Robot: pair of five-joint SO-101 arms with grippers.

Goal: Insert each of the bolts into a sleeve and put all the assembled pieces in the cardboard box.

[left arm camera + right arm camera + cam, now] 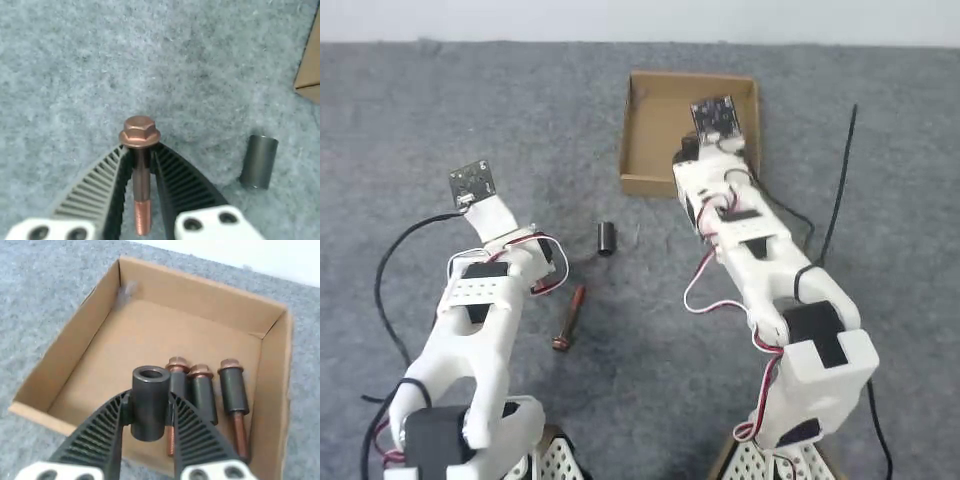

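Resting tight in left gripper point(141, 150), copper hex-head bolt point(141, 175); in right gripper point(149, 397), dark hollow sleeve point(149, 412).

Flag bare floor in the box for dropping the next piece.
Bare: the box floor between the three assembled pieces and the opposite side wall. Crowded: the pieces lie side by side near one side wall; the right end effector holds a sleeve over the box.

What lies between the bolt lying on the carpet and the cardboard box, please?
A black sleeve sits on the carpet between the loose bolt and the cardboard box, touching neither; the high view shows it.
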